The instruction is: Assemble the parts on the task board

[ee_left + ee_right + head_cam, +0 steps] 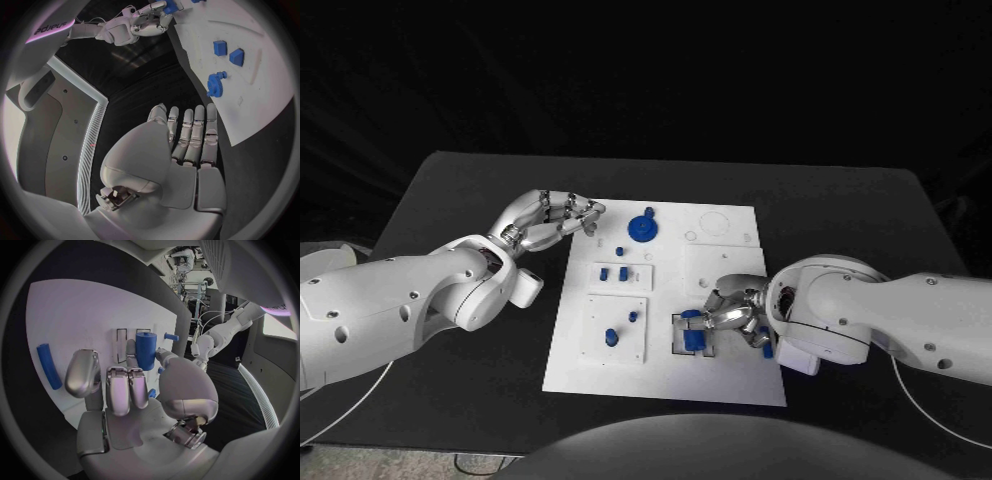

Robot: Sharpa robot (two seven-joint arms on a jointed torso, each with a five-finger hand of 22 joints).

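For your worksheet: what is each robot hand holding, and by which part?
The right robot hand pinches a blue cylinder by its side. The left robot hand holds nothing.

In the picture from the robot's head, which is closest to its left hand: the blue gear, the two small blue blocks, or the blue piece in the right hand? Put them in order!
From the left hand:
1. Blue gear, at the board's far edge, just beside the hand.
2. Two small blue blocks, mid-board, nearer the robot.
3. Blue piece held by the right hand, across the task board.
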